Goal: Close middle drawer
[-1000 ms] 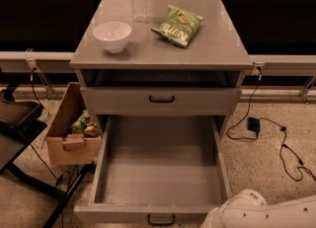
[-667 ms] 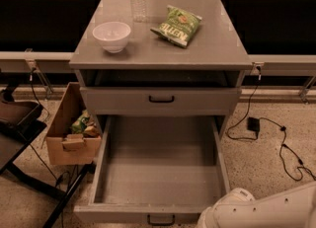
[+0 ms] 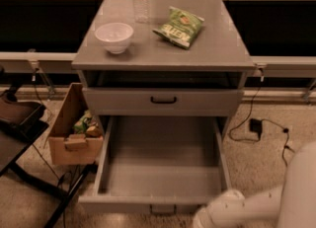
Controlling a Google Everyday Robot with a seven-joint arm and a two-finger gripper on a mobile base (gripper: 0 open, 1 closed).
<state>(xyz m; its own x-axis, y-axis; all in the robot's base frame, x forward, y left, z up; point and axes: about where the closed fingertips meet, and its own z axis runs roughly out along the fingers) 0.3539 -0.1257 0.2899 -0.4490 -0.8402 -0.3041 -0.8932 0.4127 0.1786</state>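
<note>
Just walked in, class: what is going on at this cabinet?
A robot's white arm shows at lower right, beside the front corner of the middle drawer. That drawer is pulled far out, its tray bare, not yet closed. The pincer is out of view. A bowl, bottle and green snack bag sit on top.

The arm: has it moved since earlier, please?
Yes, the arm moved left toward the handle of the middle drawer; the gripper is out of view.

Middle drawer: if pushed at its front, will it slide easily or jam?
Probably slides lightly: the middle drawer holds nothing. Pushing off-centre, away from its handle, may skew it. Pincer not in view; only the arm shows, lower right.
</note>
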